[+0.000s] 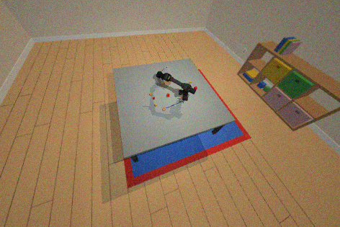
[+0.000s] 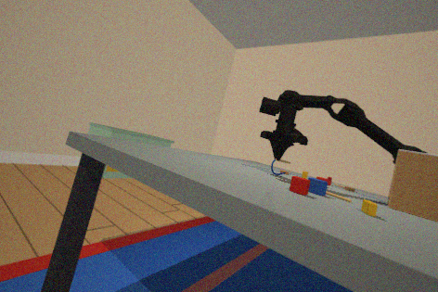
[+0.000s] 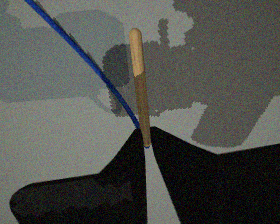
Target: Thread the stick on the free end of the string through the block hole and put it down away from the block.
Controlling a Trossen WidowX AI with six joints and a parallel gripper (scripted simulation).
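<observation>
My gripper (image 1: 184,98) (image 2: 279,157) (image 3: 145,133) is shut on the thin wooden stick (image 3: 139,85) (image 2: 284,161). It holds the stick by its lower end, a little above the table top, and the stick juts out from the fingertips. The blue string (image 3: 81,55) (image 2: 275,170) (image 1: 173,105) runs from the held end in a curve down to the table. It leads to the round wooden button (image 1: 163,109). The wooden block (image 1: 166,83) (image 2: 413,183) stands near the arm's base, apart from the gripper. Its hole does not show in these views.
Small red cubes (image 1: 168,95) (image 2: 299,185), a blue cube (image 2: 317,186) and yellow cubes (image 1: 155,104) (image 2: 369,207) lie on the grey table (image 1: 162,134). Loose sticks (image 1: 145,106) (image 2: 339,196) lie among them. A shelf (image 1: 288,87) stands by the right wall.
</observation>
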